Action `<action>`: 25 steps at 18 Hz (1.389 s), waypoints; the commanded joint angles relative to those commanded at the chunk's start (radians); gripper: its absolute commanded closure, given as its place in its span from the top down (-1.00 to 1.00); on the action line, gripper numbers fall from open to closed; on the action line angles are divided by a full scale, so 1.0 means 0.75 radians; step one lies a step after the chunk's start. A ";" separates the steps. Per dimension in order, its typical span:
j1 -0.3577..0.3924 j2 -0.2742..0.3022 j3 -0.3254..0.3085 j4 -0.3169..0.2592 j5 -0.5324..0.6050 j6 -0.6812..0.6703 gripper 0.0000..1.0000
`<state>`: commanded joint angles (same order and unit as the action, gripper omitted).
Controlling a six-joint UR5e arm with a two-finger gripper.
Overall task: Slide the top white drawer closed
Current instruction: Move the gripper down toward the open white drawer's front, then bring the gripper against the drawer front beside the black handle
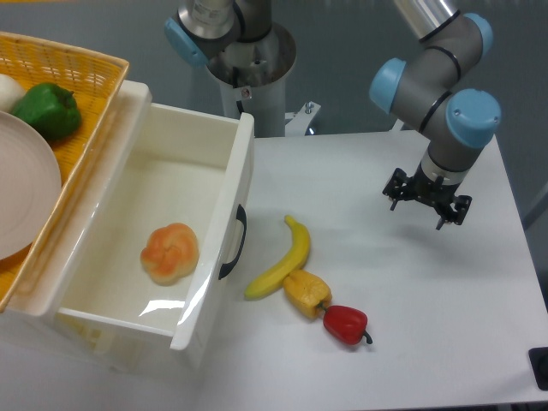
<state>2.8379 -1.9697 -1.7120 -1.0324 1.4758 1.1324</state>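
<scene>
— What do we record for the top white drawer (184, 193)?
— Glossy, box-shaped, pulled fully out, curved black handle (233, 242); a ridged orange-brown bread roll lies inside.
— And our tool (426, 199)?
— Well right of the drawer, above the counter (445, 291), touching nothing; it is wide open.

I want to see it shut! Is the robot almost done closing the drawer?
Not yet. Nothing looks done: the top white drawer is pulled wide open, with an orange-brown bread roll inside. The gripper holds nothing and hangs over the table, far right of the black handle. Reaching the drawer front and pushing is all left.
</scene>
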 joint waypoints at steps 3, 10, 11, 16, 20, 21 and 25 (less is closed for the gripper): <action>-0.037 -0.016 0.031 0.018 0.002 -0.228 1.00; -0.176 -0.016 0.090 0.023 0.010 -0.634 0.95; -0.204 -0.018 0.110 0.020 0.010 -0.675 0.68; -0.317 -0.014 0.123 0.018 -0.006 -0.759 -0.74; -0.364 -0.012 0.155 0.014 -0.069 -0.855 -1.00; -0.364 -0.012 0.164 0.008 -0.104 -0.863 -1.00; -0.360 -0.010 0.190 -0.108 -0.302 -0.845 -1.00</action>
<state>2.5679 -1.9773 -1.5693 -1.1133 1.2490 0.4985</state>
